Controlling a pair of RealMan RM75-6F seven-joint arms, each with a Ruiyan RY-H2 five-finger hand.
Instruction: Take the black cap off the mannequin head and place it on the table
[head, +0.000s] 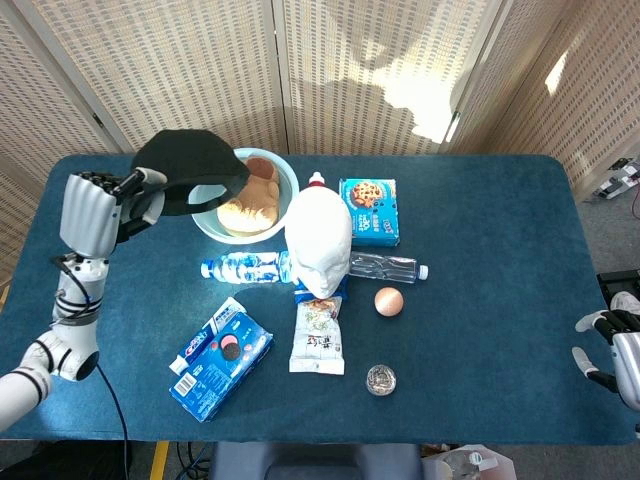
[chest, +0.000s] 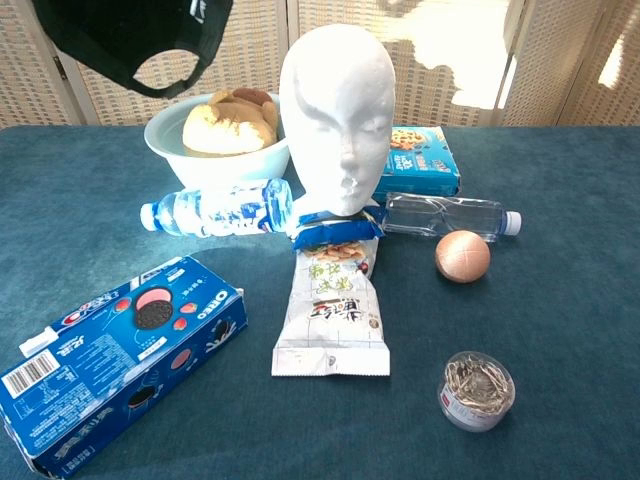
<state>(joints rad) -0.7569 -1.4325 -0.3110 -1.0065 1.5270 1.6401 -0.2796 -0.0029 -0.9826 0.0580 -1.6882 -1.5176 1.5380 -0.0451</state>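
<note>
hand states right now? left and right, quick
Left hand: holding the black cap in the air, off the mannequin head.
Right hand: at the frame edge, open and empty.

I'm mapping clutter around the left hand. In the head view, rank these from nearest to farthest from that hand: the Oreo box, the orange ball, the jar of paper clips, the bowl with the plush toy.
Measured from the left hand, which holds the black cap:
1. Bowl with the plush toy, just right of the cap.
2. Oreo box, at the table's front left.
3. Orange ball, right of the mannequin head.
4. Jar of paper clips, front, farthest.
</note>
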